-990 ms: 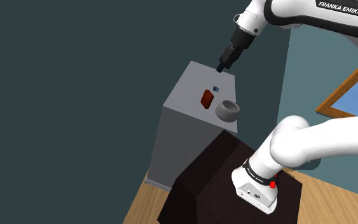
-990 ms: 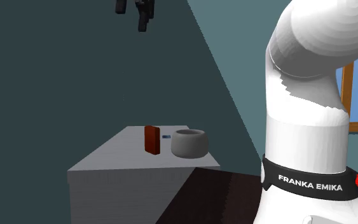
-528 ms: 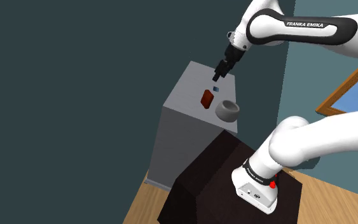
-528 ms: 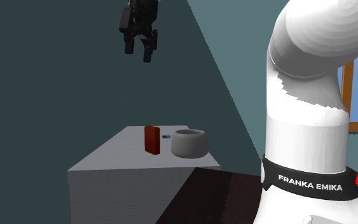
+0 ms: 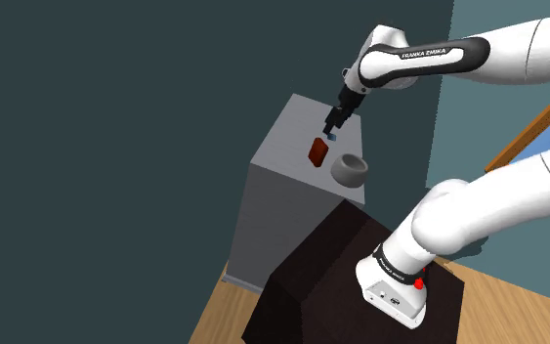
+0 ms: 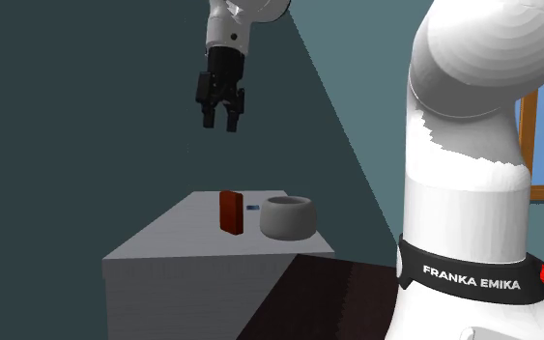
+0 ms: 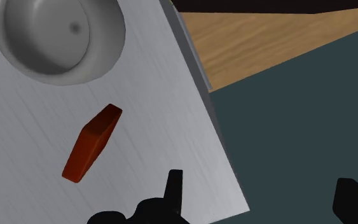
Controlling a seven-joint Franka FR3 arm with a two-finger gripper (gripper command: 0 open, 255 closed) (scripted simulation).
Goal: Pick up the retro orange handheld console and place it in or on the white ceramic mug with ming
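Right by me is the dark stand (image 5: 326,283), the white arm rising off it. Just past the stand sits the grey cabinet (image 5: 284,137), and on its top is the pale grey mug (image 6: 288,216), round, open side up, nothing inside.

Just beside the mug, apart from it, there's the console (image 6: 230,212): an orange-red slab standing on end, long axis pointing up, its thin top edge towards the hand. A tiny blue bit (image 6: 254,208) lies behind the gap between mug and console.

Now look up: the gripper (image 6: 219,124) hangs well above the cabinet top, fingers spread and holding nothing. From the second exterior view it looks almost over the console, a touch to the side away from the mug.

The hand's own camera says otherwise: the console (image 7: 93,143) sits outside the gripper (image 7: 263,200), off beyond one finger on the mug (image 7: 56,38) side, while the spread fingers straddle the cabinet (image 7: 165,95) edge.

So I'd say the hand must slide towards the mug before dropping, then close across the slab's thin faces.
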